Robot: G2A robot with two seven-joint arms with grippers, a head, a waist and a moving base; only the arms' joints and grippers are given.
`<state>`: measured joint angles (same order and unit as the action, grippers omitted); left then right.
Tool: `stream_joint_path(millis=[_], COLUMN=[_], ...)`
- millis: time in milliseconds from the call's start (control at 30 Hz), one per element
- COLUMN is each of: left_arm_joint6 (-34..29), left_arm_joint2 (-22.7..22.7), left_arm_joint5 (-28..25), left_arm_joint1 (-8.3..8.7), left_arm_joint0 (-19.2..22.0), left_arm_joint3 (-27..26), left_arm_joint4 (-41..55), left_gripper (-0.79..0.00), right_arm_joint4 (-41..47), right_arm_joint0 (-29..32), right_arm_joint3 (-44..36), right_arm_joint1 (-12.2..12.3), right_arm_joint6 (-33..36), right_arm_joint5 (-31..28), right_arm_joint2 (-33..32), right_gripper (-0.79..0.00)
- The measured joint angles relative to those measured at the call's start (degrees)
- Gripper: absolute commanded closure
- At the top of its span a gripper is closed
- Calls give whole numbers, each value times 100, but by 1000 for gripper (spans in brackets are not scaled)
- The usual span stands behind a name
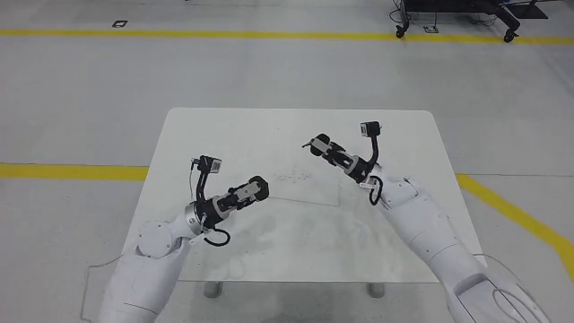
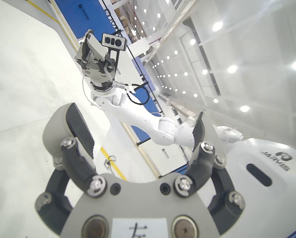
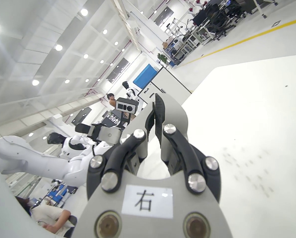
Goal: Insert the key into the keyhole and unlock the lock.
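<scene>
My left gripper (image 1: 258, 187) hovers over the white table (image 1: 296, 233) left of its middle. In the left wrist view the left gripper (image 2: 135, 127) is open, its ribbed pads (image 2: 76, 125) wide apart with nothing between them. My right gripper (image 1: 316, 144) is held above the table's far middle, pointing toward the left arm. In its own view the right gripper (image 3: 154, 115) is shut, the black pads (image 3: 160, 115) pressed together, and from above I see a thin dark thing, likely the key, held between them. The two grippers face each other across a gap, as the right gripper (image 2: 87, 48) appears beyond the left fingers.
Faint dark scuff marks (image 1: 291, 178) dot the table's middle, also seen as scuff marks (image 3: 249, 169) near the right gripper. The table's far edge (image 1: 296, 110) and near edge (image 1: 296, 282) bound the surface. Bare floor with a yellow line (image 1: 72, 171) surrounds it.
</scene>
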<state>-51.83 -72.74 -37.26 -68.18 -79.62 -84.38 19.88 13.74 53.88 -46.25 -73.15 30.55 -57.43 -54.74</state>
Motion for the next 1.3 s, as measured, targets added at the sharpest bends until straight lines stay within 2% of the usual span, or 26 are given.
stream_joint_path(millis=[100,167,400,533,833,1067,1200,1300], left_arm_joint6=[321,663,1474,1867,2278,2384,2441,2448], left_arm_joint2=[108,175,425,491,700,683,671,708], left_arm_joint5=[-144,-195,-243,-378,-484,-550,-509,-488], left_arm_joint1=[-18,-40,-111,-140,-185,-175,-168,-168], left_arm_joint0=[51,85,246,350,468,498,484,478], left_arm_joint3=[-23,3,155,271,453,522,528,546], left_arm_joint4=[-581,-993,-1718,-2043,-2429,-2452,-2461,-2544], left_gripper=[-785,-751,-566,-406,-357,-246,-154,-154], right_arm_joint4=[278,444,973,1111,1084,1105,1088,1103], right_arm_joint0=[-54,-63,-40,-49,-25,-98,-141,-169], right_arm_joint3=[8,-44,-173,-203,-434,-425,-385,-358], right_arm_joint1=[-12,-19,-41,-46,-11,15,26,32], right_arm_joint6=[476,747,1429,1589,1590,1646,1632,1643], right_arm_joint5=[-55,-60,-57,-48,-41,16,2,13], right_arm_joint2=[91,137,234,308,555,729,809,866], right_gripper=[0,0,0,0,0,0,0,0])
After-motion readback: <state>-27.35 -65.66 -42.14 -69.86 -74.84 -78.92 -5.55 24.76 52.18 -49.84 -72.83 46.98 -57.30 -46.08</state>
